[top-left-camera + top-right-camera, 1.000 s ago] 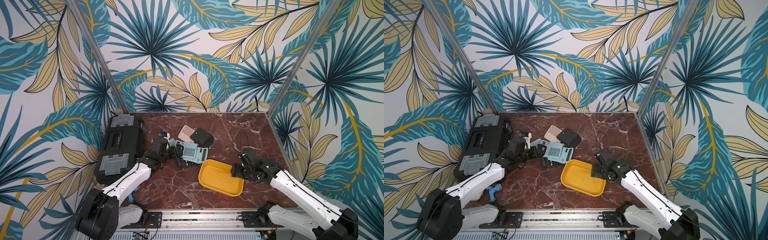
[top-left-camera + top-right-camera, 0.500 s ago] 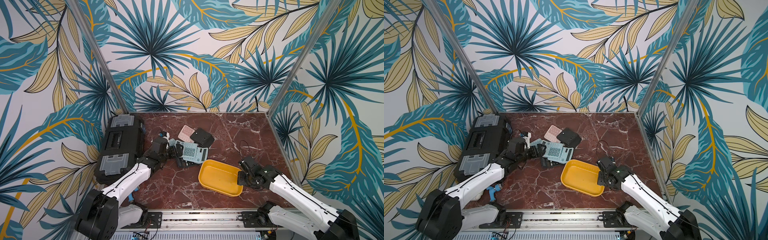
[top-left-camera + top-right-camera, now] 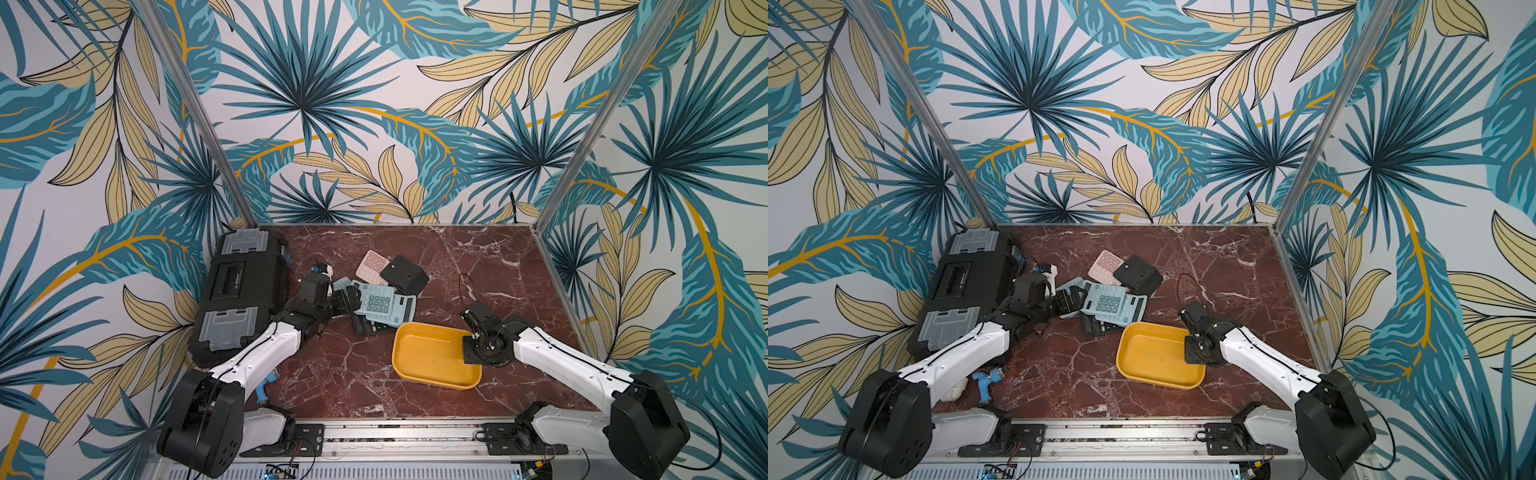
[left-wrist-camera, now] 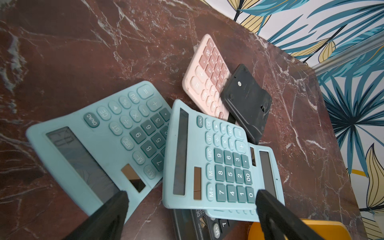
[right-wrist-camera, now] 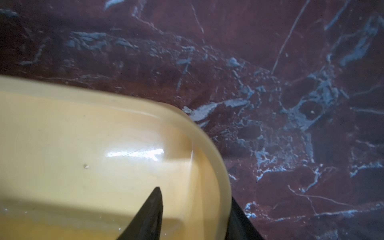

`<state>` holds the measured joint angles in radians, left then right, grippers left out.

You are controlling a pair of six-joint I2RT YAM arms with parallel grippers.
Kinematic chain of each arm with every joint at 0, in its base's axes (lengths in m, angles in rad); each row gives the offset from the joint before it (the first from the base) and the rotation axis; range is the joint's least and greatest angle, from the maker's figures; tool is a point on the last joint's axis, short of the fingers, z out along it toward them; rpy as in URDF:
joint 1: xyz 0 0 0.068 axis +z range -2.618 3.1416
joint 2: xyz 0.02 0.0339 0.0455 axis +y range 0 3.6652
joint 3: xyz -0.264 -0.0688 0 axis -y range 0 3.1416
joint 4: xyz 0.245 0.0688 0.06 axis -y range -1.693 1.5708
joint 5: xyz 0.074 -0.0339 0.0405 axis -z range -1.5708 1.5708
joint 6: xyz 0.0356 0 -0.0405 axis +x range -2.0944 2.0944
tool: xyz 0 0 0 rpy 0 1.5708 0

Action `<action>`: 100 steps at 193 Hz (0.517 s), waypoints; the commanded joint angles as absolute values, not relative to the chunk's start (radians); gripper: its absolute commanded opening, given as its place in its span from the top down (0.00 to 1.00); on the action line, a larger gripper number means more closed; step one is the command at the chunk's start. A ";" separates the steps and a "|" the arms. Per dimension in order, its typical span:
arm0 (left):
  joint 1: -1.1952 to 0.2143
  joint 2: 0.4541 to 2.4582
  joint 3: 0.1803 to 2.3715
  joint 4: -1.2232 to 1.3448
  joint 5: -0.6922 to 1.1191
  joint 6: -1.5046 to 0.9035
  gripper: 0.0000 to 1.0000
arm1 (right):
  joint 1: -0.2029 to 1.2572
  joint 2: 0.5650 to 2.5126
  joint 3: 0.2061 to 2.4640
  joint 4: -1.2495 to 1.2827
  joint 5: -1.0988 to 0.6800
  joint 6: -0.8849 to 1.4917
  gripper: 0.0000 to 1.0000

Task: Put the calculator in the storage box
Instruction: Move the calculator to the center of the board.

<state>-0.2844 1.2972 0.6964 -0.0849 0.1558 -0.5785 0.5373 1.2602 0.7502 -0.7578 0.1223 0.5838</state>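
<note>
Right wrist: right end effector (image 5: 195, 193) straddles storage box (image 5: 83, 91) rim, half-open, probably to steady it; left end effector (image 4: 191, 192) wide open, empty, at calculator (image 4: 218, 158).

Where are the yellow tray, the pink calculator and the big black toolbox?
yellow tray (image 3: 428, 353): in a top view, on its bare floor.
pink calculator (image 4: 207, 76): left wrist view, on its keys.
black toolbox (image 3: 241, 291): in a top view, on its lid.

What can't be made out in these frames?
- Right gripper astride the tray wall: grip unclear; rim hides the outer finger in the right wrist view.
- Bottom black calculator: covered by blue calculators, cut by the left wrist view's edge.
- Blue tool: mostly behind the left arm in a top view.
</note>
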 commanded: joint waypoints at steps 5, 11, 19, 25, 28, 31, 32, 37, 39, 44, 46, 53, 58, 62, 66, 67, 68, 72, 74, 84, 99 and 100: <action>-0.251 1.330 0.692 -0.048 0.250 -0.594 0.00 | 0.536 1.311 0.795 -0.705 0.096 0.510 0.52; -0.245 1.338 0.693 -0.045 0.260 -0.595 0.00 | 0.537 1.322 0.802 -0.697 0.088 0.498 0.52; -0.240 1.347 0.695 -0.043 0.276 -0.595 0.00 | 0.536 1.341 0.811 -0.691 0.081 0.482 0.52; -0.237 1.354 0.698 -0.043 0.283 -0.594 0.00 | 0.537 1.353 0.820 -0.690 0.078 0.475 0.52; -0.235 1.359 0.701 -0.044 0.287 -0.595 0.00 | 0.537 1.359 0.823 -0.690 0.076 0.472 0.52; -0.235 1.362 0.703 -0.043 0.291 -0.592 0.00 | 0.538 1.364 0.826 -0.689 0.071 0.468 0.52; -0.234 1.364 0.703 -0.044 0.293 -0.592 0.00 | 0.537 1.366 0.827 -0.688 0.069 0.467 0.52; -0.233 1.369 0.707 -0.043 0.298 -0.591 0.00 | 0.538 1.374 0.831 -0.684 0.059 0.463 0.52; -0.232 1.372 0.708 -0.043 0.301 -0.591 0.00 | 0.538 1.375 0.832 -0.682 0.055 0.460 0.52; -0.232 1.378 0.712 -0.045 0.309 -0.589 0.00 | 0.538 1.378 0.834 -0.677 0.043 0.458 0.52; -0.230 1.381 0.714 -0.045 0.312 -0.589 0.00 | 0.538 1.378 0.835 -0.675 0.038 0.457 0.52; -0.227 1.390 0.720 -0.048 0.326 -0.587 0.00 | 0.538 1.378 0.836 -0.671 0.023 0.453 0.52; -0.224 1.397 0.727 -0.050 0.335 -0.583 0.00 | 0.537 1.374 0.836 -0.670 0.015 0.451 0.51; -0.222 1.403 0.734 -0.057 0.342 -0.581 0.00 | 0.538 1.369 0.836 -0.670 0.012 0.450 0.50; -0.220 1.409 0.742 -0.062 0.350 -0.577 0.00 | 0.538 1.363 0.835 -0.671 0.014 0.449 0.49; -0.220 1.411 0.745 -0.064 0.351 -0.577 0.01 | 0.538 1.361 0.834 -0.672 0.016 0.449 0.49; -0.219 1.413 0.747 -0.066 0.354 -0.575 0.01 | 0.538 1.359 0.833 -0.672 0.016 0.449 0.48; -0.215 1.420 0.756 -0.075 0.358 -0.571 0.01 | 0.538 1.352 0.830 -0.673 0.022 0.449 0.46; -0.214 1.424 0.760 -0.080 0.360 -0.569 0.01 | 0.538 1.349 0.829 -0.675 0.025 0.451 0.45; -0.206 1.442 0.782 -0.098 0.383 -0.560 0.03 | 0.538 1.331 0.825 -0.688 0.049 0.459 0.39; -0.193 1.467 0.814 -0.122 0.417 -0.546 0.06 | 0.537 1.314 0.824 -0.725 0.090 0.478 0.33; -0.192 1.470 0.815 -0.125 0.420 -0.545 0.06 | 0.536 1.314 0.824 -0.727 0.092 0.479 0.33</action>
